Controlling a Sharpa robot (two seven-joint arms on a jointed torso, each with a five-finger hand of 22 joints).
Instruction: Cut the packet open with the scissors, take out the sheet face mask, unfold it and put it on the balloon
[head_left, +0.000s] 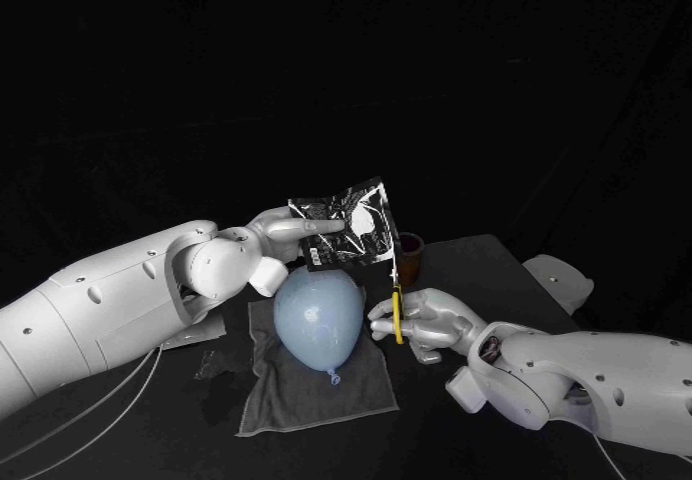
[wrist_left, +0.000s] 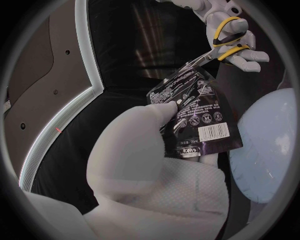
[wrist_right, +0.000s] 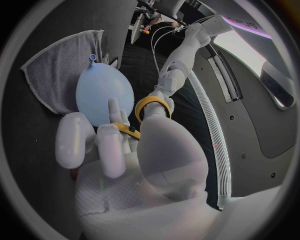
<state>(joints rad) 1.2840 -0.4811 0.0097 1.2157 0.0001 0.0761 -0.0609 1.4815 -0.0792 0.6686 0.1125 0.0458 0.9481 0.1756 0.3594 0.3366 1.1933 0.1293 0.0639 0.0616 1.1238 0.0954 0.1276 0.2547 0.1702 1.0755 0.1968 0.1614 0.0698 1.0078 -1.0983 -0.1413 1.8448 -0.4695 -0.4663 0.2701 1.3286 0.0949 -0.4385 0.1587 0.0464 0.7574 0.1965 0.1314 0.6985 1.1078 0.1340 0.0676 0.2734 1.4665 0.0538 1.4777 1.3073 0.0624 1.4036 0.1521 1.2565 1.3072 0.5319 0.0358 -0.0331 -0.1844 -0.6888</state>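
Observation:
My left hand (head_left: 289, 236) pinches a shiny dark packet (head_left: 346, 226) and holds it up above the pale blue balloon (head_left: 320, 316). My right hand (head_left: 428, 320) grips yellow-handled scissors (head_left: 397, 298) upright, with the blades reaching the packet's right edge. In the left wrist view the scissors (wrist_left: 223, 44) in my right hand (wrist_left: 242, 52) have their blade tips at the far corner of the packet (wrist_left: 197, 116), which my left hand (wrist_left: 150, 160) holds by its side. The balloon (wrist_left: 269, 145) lies beside it. From the right wrist I see my right hand (wrist_right: 125, 155), the scissors' handles (wrist_right: 152, 108) and the balloon (wrist_right: 103, 95).
The balloon lies on a grey cloth (head_left: 310, 392) spread on the black table (head_left: 476, 262). A brown cylinder (head_left: 413, 256) stands just behind the scissors. A white rounded object (head_left: 560, 280) sits at the table's right edge. The cloth (wrist_right: 59, 60) lies under the balloon.

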